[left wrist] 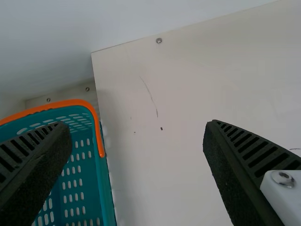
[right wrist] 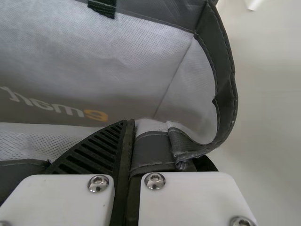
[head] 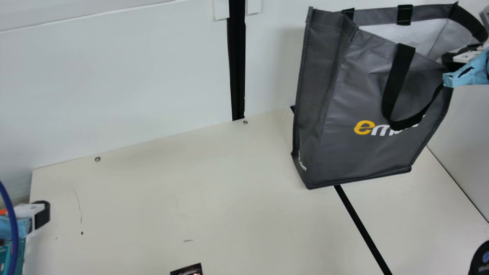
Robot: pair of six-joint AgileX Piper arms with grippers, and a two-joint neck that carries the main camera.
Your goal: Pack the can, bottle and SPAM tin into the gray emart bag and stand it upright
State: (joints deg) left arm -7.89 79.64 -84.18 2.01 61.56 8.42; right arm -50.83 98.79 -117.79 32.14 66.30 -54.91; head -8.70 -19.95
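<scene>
Cream desk [head: 172, 198] meets a white wall [head: 114, 88] along its back edge; by the far right corner the gray emart bag [head: 344, 152] is mouth up, slightly tilted, its rim pinched between the right gripper's [head: 454, 62] closed fingers. Over by the desk's left edge, the left gripper [head: 42, 216] gapes wide, empty, near a teal basket [left wrist: 70, 101].

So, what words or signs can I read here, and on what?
"em": front of the gray emart bag; its handle hides most of the rest.
Mirrored "emart": faint, on its lining.
Small white print: its side, too small.
Black thing, main view's right edge: unreadable.
Dark item, bottom edge: unreadable.
</scene>
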